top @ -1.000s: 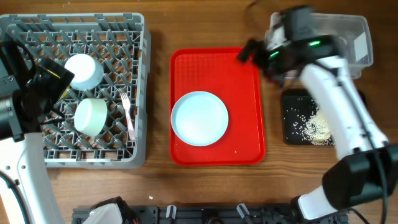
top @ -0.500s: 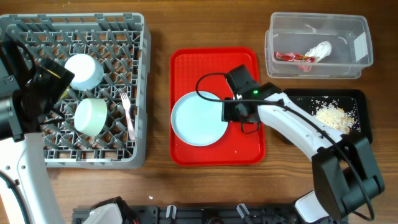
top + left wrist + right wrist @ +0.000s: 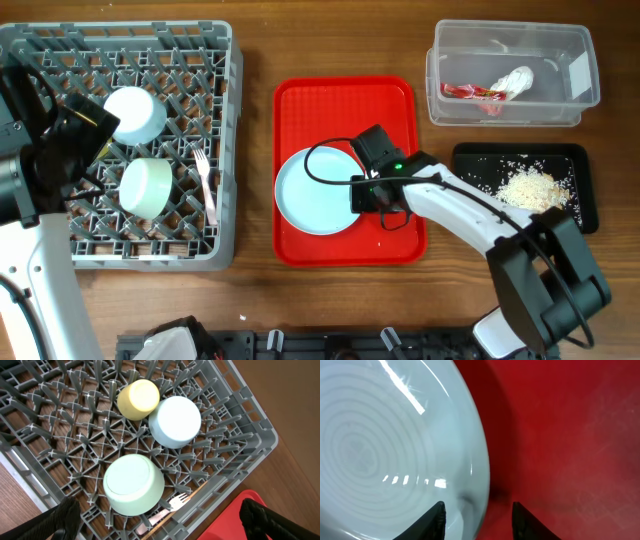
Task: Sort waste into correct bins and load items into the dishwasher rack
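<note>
**Rack** (image 3: 150, 257), left side of desk (image 3: 255, 300): loaded with two bowls, mouth down (image 3: 175, 421) (image 3: 133, 485), a yellow cup (image 3: 138, 399) touching the upper bowl, and a white fork (image 3: 205, 185) lying flat beside the lower bowl.

**Clear tub** (image 3: 470, 50), far right: red wrapper (image 3: 470, 92) and white napkin (image 3: 512, 80) inside.

**Black tray** (image 3: 585, 205), below the tub: heap of rice scraps (image 3: 530, 188), with loose grains scattered across its left part.

**Red tray** (image 3: 345, 95), centre: carries only the plate (image 3: 315, 195), which looks clean.

**Left pincer** (image 3: 162, 527): spread wide above the rack, holding nothing.

**Right pincer** (image 3: 480, 520): low over the red tray with its jaws partway apart. One finger is over the plate and one over the tray, so they sit astride the plate's right edge. No pinch on it can be seen.

**Status:** the waste appears sorted, and the bowls, cup and fork are racked. The plate is the only item outstanding, to be gripped at its edge, lifted and set in the rack.
</note>
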Tool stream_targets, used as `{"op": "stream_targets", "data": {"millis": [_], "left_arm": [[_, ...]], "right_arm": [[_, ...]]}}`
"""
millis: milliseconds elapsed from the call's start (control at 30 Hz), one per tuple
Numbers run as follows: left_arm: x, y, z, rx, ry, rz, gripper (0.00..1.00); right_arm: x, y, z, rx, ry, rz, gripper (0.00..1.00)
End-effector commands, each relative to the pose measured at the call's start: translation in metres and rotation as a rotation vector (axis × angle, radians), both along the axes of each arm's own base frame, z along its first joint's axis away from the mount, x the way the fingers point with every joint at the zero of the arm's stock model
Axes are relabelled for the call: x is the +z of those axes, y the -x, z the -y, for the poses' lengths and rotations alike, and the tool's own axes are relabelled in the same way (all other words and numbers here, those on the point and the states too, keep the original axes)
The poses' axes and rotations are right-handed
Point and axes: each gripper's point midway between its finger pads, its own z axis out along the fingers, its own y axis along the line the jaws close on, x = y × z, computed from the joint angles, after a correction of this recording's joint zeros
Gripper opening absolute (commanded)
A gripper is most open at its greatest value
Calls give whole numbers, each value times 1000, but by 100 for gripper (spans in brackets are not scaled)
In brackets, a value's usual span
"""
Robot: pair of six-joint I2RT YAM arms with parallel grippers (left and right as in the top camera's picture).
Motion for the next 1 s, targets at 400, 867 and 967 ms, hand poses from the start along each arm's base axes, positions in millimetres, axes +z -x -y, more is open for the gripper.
{"op": "stream_targets", "data": {"millis": [400, 867, 967], "left_arm": [[1, 0, -1, 1, 3, 4, 100], [1, 0, -1, 1, 3, 4, 100], [1, 0, -1, 1, 3, 4, 100]], "right_arm": [[21, -31, -20, -2, -20, 18, 4], [177, -146, -84, -175, -325, 423, 4], [197, -163, -104, -276, -465, 475, 4]]}}
